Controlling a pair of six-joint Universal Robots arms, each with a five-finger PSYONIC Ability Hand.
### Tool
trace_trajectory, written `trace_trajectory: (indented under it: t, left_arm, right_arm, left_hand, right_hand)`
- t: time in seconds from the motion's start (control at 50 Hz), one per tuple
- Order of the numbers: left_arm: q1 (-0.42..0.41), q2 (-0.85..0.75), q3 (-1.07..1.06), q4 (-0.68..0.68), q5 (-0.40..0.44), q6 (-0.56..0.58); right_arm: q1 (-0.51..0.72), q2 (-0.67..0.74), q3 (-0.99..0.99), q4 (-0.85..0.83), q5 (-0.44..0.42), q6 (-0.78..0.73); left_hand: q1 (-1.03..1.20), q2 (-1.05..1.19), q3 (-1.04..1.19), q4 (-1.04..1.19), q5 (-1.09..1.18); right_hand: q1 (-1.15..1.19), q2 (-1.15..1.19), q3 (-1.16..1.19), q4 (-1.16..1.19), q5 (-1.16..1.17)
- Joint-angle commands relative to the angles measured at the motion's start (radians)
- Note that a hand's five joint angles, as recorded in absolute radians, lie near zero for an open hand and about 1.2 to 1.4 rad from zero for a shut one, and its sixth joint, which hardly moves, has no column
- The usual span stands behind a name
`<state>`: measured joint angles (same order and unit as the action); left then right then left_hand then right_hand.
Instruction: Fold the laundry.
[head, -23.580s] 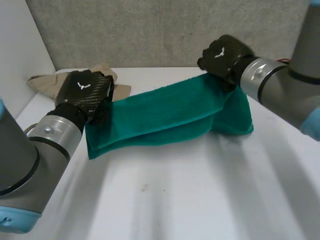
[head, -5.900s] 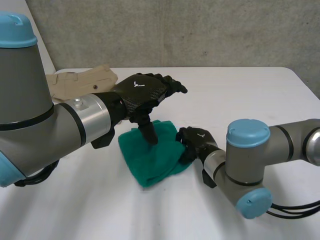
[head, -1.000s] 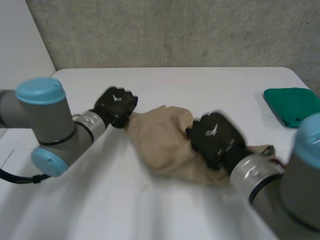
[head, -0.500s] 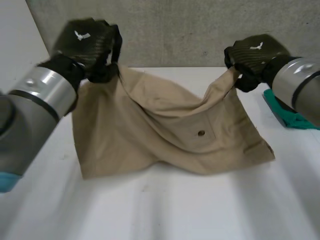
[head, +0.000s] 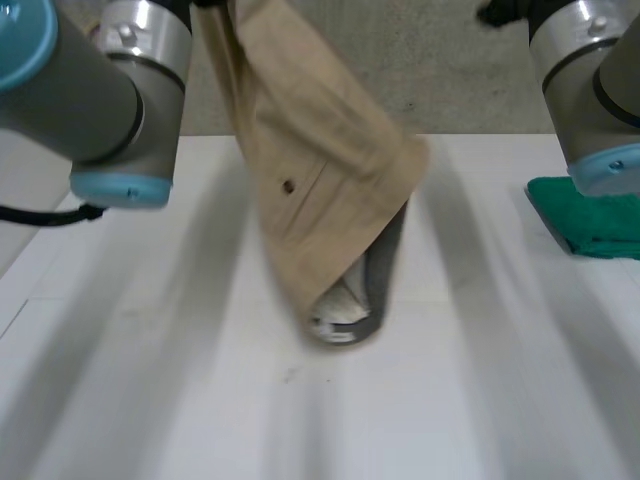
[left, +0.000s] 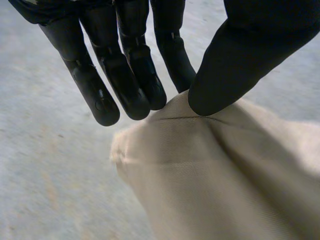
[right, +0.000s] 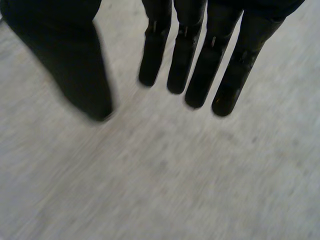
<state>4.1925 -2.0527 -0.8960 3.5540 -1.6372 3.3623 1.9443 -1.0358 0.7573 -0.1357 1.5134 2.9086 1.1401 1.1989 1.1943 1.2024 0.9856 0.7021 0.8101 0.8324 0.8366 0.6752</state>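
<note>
While the left hand (left: 240, 55) pinches an edge of the tan garment (head: 320, 190) between thumb and straight fingers, it dangles from 11 o'clock down to the table (head: 150, 390) centre. The right hand (right: 190, 55) is straight-fingered and empty, so I'd grab the opposite corner before laying flat.

A tan garment (head: 320, 190) hangs bunched; the green towel (head: 590, 225) lies folded well apart.

Garment (head: 320, 180) hangs from left robot hand (left: 125, 75), lower end at table (head: 150, 400) middle; towel (head: 590, 215) at table's right edge.
</note>
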Motion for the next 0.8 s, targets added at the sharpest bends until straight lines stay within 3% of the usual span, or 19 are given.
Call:
trace_trajectory:
  t: [0.02, 0.22, 0.46, 0.6, 0.8]
  left_arm:
    - [-0.023, 0.127, -0.34, 0.035, 0.076, 0.003]
    - [-0.026, 0.154, -0.454, 0.032, 0.074, 0.003]
    - [-0.025, 0.166, -0.466, 0.028, 0.074, -0.006]
    - [-0.028, 0.187, -0.492, 0.029, 0.074, -0.009]
    - [-0.026, 0.201, -0.503, 0.029, 0.073, -0.011]
  right_arm:
    - [0.002, -0.064, 0.164, 0.361, -0.007, 0.036]
    - [0.007, -0.158, 0.441, 0.377, -0.027, 0.294]
    - [0.165, -0.159, 0.688, 0.262, -0.067, 0.529]
    - [0.219, -0.037, 0.663, 0.147, -0.027, 0.612]
    - [0.286, 0.147, 0.461, 0.136, 0.068, 0.661]
  left_hand:
    - [0.256, 0.197, 0.202, 0.194, 0.236]
    - [0.256, 0.197, 0.202, 0.194, 0.236]
    - [0.256, 0.197, 0.202, 0.194, 0.236]
    - [0.256, 0.197, 0.202, 0.194, 0.236]
    - [0.256, 0.197, 0.202, 0.194, 0.236]
  right_hand:
    - [-0.223, -0.331, -0.354, -0.358, -0.371]
    - [-0.306, -0.414, -0.436, -0.44, -0.454]
    - [-0.303, -0.411, -0.433, -0.437, -0.451]
    - [-0.297, -0.405, -0.427, -0.432, -0.445]
    - [-0.294, -0.402, -0.424, -0.429, -0.442]
